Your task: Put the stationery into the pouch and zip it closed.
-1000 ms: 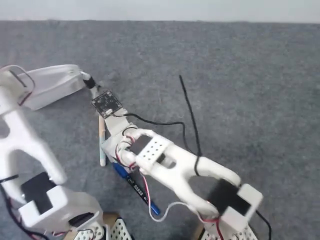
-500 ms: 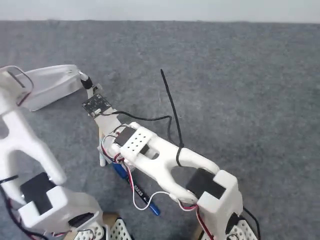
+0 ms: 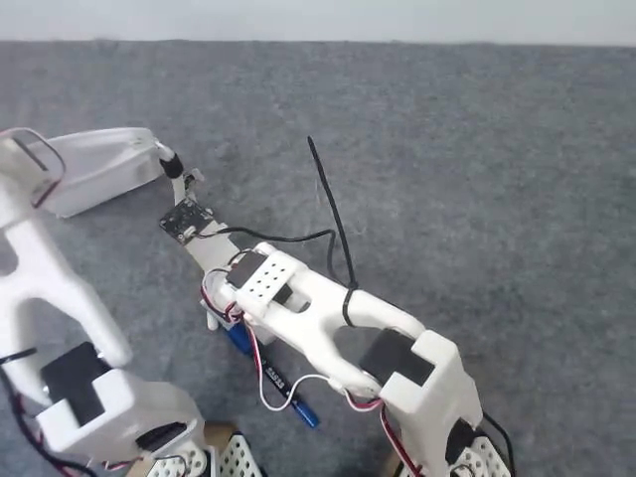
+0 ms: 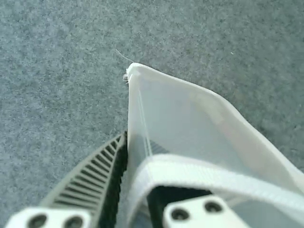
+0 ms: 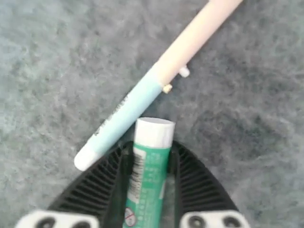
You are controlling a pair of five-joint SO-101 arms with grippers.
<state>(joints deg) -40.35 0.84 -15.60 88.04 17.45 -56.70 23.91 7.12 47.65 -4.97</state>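
My right gripper (image 5: 149, 148) is closing on a green-and-white tube (image 5: 148, 166), still lying on the carpet. Right beyond the tube's cap lies a pastel pen (image 5: 156, 85), pink at one end and light blue at the other. From above, the right arm's wrist (image 3: 260, 283) covers most of that pen, leaving its pale end (image 3: 210, 319) visible. A blue-and-black pen (image 3: 273, 378) lies under the same arm. My left gripper (image 4: 137, 156) is shut on the edge of the white translucent pouch (image 4: 190, 128), which lies at the far left (image 3: 99, 174).
Grey carpet (image 3: 477, 179) covers the whole table, with open room to the right and at the back. A black cable (image 3: 333, 214) sticks up from the right arm. Both arm bases stand at the near edge.
The right arm has swung left, and its wrist has moved a little toward the pouch. Its cable has shifted left with it. The left arm and the pouch have stayed put.
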